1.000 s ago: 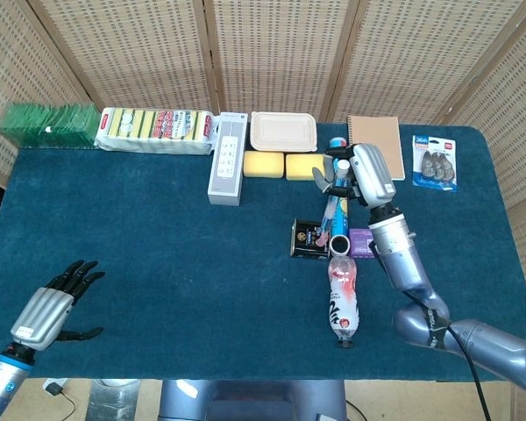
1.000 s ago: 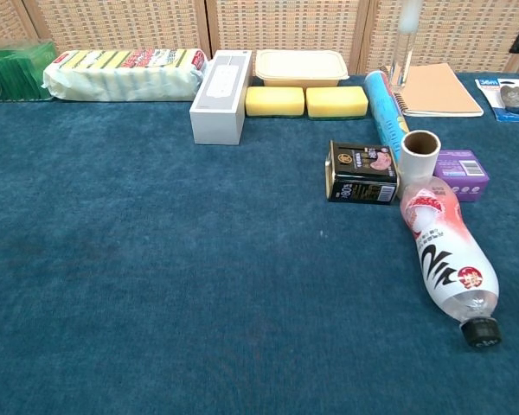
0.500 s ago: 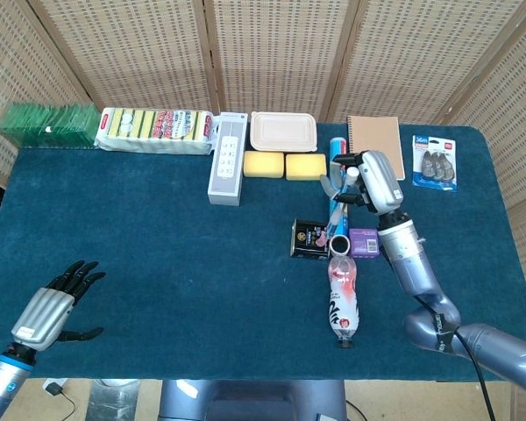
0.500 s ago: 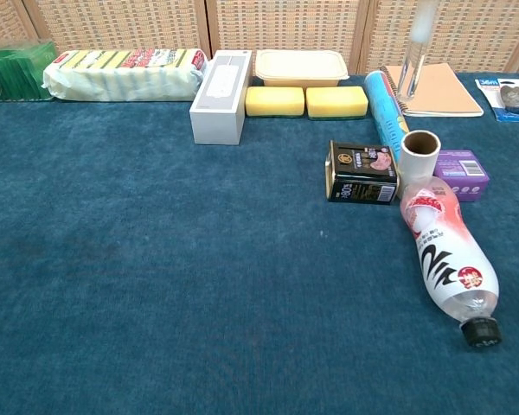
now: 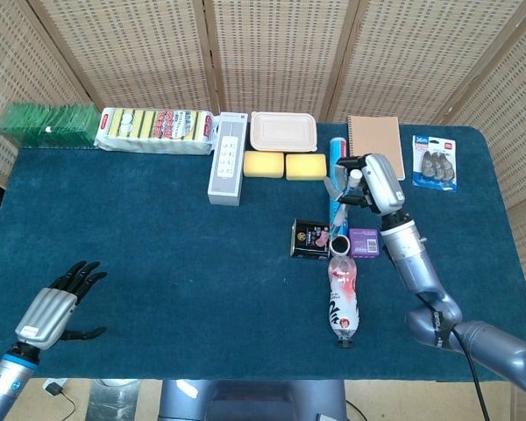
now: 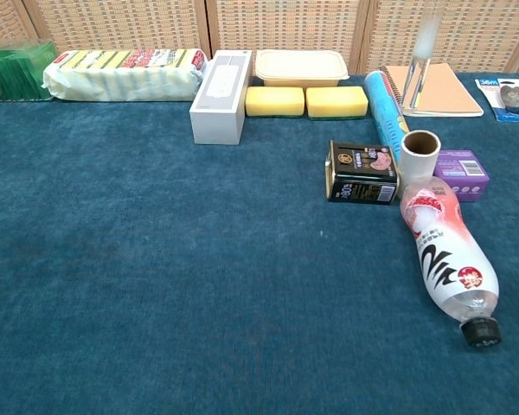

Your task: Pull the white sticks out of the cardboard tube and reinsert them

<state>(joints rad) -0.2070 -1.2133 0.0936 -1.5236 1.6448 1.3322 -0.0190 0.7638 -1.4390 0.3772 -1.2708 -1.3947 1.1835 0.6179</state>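
Note:
The cardboard tube [image 5: 339,244] [image 6: 419,152] stands upright on the blue table, its open top showing, between a black tin and a purple box. My right hand [image 5: 375,181] hovers above and behind it, gripping a white stick [image 5: 354,177]. In the chest view the white stick [image 6: 422,62] hangs blurred and slightly tilted, its lower end above the tube and apart from it; the hand itself is out of that frame. At the near left corner, my left hand [image 5: 51,309] hovers with fingers spread, holding nothing.
A plastic bottle [image 6: 446,256] lies in front of the tube, a black tin [image 6: 362,172] to its left, a purple box [image 6: 461,174] to its right, a blue cylinder [image 6: 384,103] behind. A notebook [image 6: 437,89], yellow sponges [image 6: 306,101] and a white box [image 6: 220,84] line the back.
My right hand has drifted slightly right and down with the white stick, whose lower end has come closer to the tube's top. The left hand has stayed put.

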